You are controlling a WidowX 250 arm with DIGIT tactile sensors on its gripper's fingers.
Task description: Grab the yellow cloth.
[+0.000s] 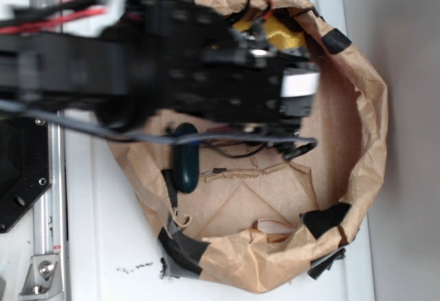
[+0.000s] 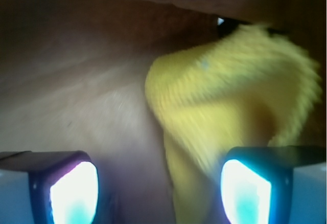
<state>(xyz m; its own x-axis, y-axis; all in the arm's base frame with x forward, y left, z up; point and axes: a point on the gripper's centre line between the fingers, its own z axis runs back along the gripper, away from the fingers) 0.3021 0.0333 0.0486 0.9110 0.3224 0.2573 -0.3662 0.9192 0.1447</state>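
Observation:
The yellow cloth (image 2: 230,91) lies bunched on the brown paper floor, filling the right half of the wrist view, with one fold running down between my fingers close to the right one. In the exterior view only a small patch of the yellow cloth (image 1: 280,36) shows past the black arm, near the far rim of the paper. My gripper (image 2: 161,188) is open, its two glowing pads (image 2: 74,191) wide apart, and it grips nothing. In the exterior view the gripper (image 1: 297,93) hangs over the nest, with its jaws hidden by the arm.
A crumpled brown paper wall (image 1: 368,115) with black tape patches rings the work area. A dark green oval object (image 1: 185,158) lies inside at the left, under a cable. A metal rail (image 1: 51,198) runs along the left edge.

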